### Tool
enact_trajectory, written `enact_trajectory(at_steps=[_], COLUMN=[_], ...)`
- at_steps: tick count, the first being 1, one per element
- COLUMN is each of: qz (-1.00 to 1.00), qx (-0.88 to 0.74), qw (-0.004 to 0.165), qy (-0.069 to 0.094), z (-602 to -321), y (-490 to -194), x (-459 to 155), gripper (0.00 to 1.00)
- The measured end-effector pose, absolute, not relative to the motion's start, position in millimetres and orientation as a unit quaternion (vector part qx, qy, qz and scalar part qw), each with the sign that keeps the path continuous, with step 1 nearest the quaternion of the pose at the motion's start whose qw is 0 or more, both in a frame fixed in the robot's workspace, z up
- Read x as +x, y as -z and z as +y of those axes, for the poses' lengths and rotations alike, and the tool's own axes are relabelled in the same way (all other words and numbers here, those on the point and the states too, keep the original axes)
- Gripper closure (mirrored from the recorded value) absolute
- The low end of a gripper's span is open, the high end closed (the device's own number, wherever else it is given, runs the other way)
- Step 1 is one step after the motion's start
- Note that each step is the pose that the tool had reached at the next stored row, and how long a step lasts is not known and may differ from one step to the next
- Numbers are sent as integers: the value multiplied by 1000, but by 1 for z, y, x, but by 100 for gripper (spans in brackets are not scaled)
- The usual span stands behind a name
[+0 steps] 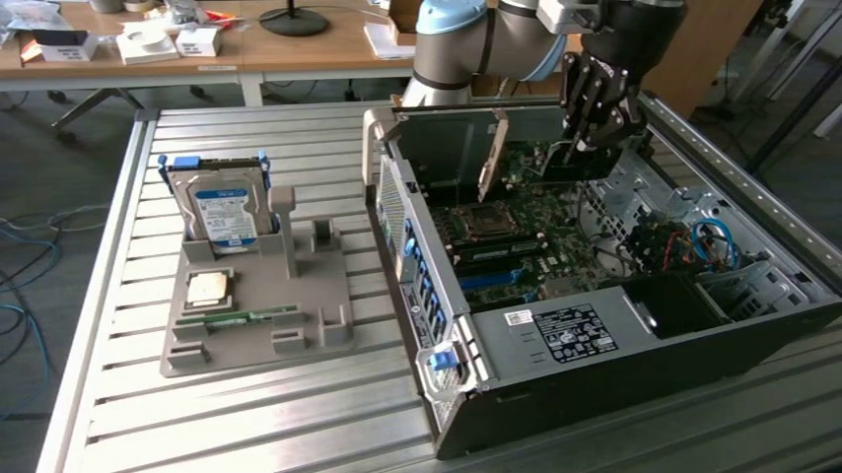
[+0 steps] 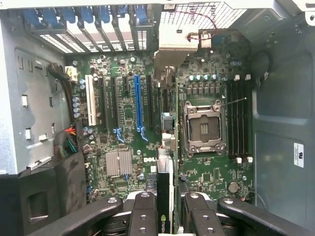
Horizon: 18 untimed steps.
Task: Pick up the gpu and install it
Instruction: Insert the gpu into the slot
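**Exterior view.** Nearest the camera lies the open black and silver computer case (image 1: pixel 579 335), on its side on the slatted aluminium table (image 1: pixel 263 424), with its green motherboard (image 1: pixel 526 236) exposed. The black two-fingered gripper (image 1: pixel 595 146) reaches down into the far end of the case. Its jaws are drawn narrow and clamped on the gpu (image 1: pixel 553 163), a thin card held edge-down over the motherboard, with its silver end bracket (image 1: pixel 495 153) towards the case's rear wall. To the exterior view's left, a grey plastic holder (image 1: pixel 263 296) carries an upright silver hard drive with a blue-white label (image 1: pixel 224 212).

**Wrist view.** The black fingers (image 2: pixel 142 216) press both faces of the gpu (image 2: pixel 164 187), seen edge-on. The card lies between the long blue slot (image 2: pixel 138 105) and the square metal processor socket (image 2: pixel 204 128). Whether it sits in a slot cannot be told.
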<state>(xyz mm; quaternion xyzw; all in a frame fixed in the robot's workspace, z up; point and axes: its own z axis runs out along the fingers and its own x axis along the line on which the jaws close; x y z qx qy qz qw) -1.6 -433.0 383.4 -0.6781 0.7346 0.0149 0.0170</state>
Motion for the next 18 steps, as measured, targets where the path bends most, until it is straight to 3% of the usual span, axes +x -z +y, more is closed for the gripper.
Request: enact_trajectory(at_steps=[18], qz=[735], qx=[-678], qw=[17], qy=[-15], z=[-433], y=[-372], x=[-2], gripper=[74])
